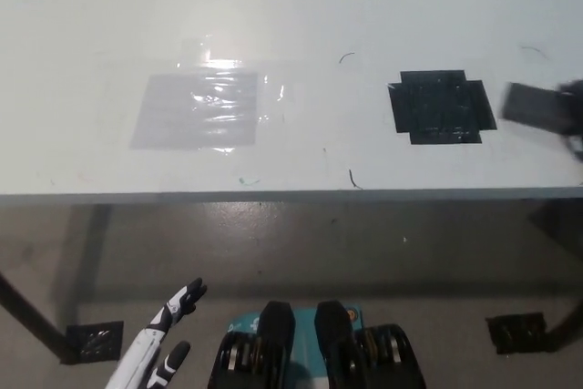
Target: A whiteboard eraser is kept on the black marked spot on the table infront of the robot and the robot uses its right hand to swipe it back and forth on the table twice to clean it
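A dark rectangular whiteboard eraser (531, 105) shows blurred just above the white table (301, 6), right of the black taped spot (442, 107) and apart from it. A dark blurred shape (574, 116) at the picture's right edge touches the eraser's right end; it is my right hand. The black spot is bare. My white left hand (168, 334) rests low at the lower left, below the table's front edge, fingers apart and holding nothing. My black right hand is only partly visible.
A shiny clear plastic patch (199, 111) lies flat on the table's left half. Small pen marks (353, 179) sit near the front edge (291, 195). Table legs and black tape pieces (96, 339) show on the floor below.
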You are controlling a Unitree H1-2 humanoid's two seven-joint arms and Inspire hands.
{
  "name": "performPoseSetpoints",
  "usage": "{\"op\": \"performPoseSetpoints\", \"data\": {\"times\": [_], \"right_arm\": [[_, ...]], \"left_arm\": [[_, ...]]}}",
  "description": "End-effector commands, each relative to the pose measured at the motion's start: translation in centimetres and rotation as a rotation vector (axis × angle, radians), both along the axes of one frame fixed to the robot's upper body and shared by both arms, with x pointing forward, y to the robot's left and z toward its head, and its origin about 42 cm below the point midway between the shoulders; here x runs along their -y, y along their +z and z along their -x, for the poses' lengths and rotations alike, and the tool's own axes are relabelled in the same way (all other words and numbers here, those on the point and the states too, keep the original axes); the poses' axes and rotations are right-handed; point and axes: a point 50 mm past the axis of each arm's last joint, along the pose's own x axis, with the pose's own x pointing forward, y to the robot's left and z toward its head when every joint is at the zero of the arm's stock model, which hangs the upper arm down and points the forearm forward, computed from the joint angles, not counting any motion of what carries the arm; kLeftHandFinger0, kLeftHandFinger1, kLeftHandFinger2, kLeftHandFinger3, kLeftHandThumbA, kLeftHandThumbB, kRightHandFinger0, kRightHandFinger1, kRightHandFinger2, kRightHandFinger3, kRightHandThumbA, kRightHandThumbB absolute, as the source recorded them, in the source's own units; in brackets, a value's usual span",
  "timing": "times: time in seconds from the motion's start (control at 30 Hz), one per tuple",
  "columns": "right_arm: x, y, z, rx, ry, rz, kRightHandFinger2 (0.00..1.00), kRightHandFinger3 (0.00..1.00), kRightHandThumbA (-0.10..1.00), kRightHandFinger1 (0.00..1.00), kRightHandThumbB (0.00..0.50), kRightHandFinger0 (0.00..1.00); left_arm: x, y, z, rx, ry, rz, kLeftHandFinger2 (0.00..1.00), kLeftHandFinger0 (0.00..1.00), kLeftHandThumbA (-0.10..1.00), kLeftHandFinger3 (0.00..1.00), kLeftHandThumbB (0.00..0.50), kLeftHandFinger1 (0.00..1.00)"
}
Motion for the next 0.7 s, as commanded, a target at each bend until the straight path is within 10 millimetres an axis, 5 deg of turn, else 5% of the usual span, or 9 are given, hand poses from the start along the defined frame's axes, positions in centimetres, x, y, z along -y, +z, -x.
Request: {"op": "performPoseSetpoints", "data": {"times": [0.0,0.03,0.1,0.17,0.33,0.43,0.57,0.63,0.67], "right_arm": [[2.8,3.0,0.2,-0.004,-0.055,0.056,0.44,0.66,0.50,0.33,0.105,0.21],[3.4,3.3,0.4,-0.002,-0.072,0.058,0.61,0.79,0.50,0.49,0.106,0.39],[3.9,3.4,0.5,0.000,-0.085,0.058,0.62,0.79,0.51,0.51,0.109,0.43],[4.4,3.2,0.8,0.003,-0.092,0.052,0.47,0.70,0.51,0.33,0.111,0.23],[3.4,2.5,0.7,-0.005,-0.092,0.032,0.49,0.69,0.51,0.37,0.113,0.25],[0.5,2.9,-0.4,0.012,-0.046,0.008,0.55,0.77,0.54,0.40,0.123,0.29],[-3.4,3.3,-2.0,0.046,0.038,-0.010,1.00,1.00,0.57,0.98,0.152,0.89],[-5.4,3.4,-2.5,0.053,0.077,-0.017,1.00,1.00,0.57,0.94,0.151,0.85],[-7.7,3.4,-3.0,0.049,0.098,-0.041,0.83,0.97,0.58,0.77,0.148,0.71]], "left_arm": [[-0.4,0.3,0.3,0.036,0.012,0.023,1.00,1.00,1.00,1.00,0.454,1.00],[-0.4,0.2,0.3,0.035,0.017,0.019,1.00,1.00,1.00,1.00,0.456,1.00],[-0.5,0.2,0.4,0.036,0.021,0.016,1.00,1.00,1.00,1.00,0.456,1.00],[-0.3,0.2,0.5,0.036,0.017,0.018,1.00,1.00,1.00,1.00,0.445,1.00],[-0.3,0.2,0.7,0.030,0.008,0.018,1.00,1.00,1.00,1.00,0.449,1.00],[-0.2,0.3,0.5,0.037,0.007,0.013,1.00,1.00,1.00,1.00,0.437,1.00],[-0.2,0.3,0.3,0.039,0.008,0.022,1.00,1.00,1.00,1.00,0.445,1.00],[-0.1,0.3,0.3,0.038,0.007,0.019,1.00,1.00,1.00,1.00,0.448,1.00],[0.0,0.3,0.3,0.038,0.006,0.021,1.00,1.00,1.00,1.00,0.457,1.00]]}}
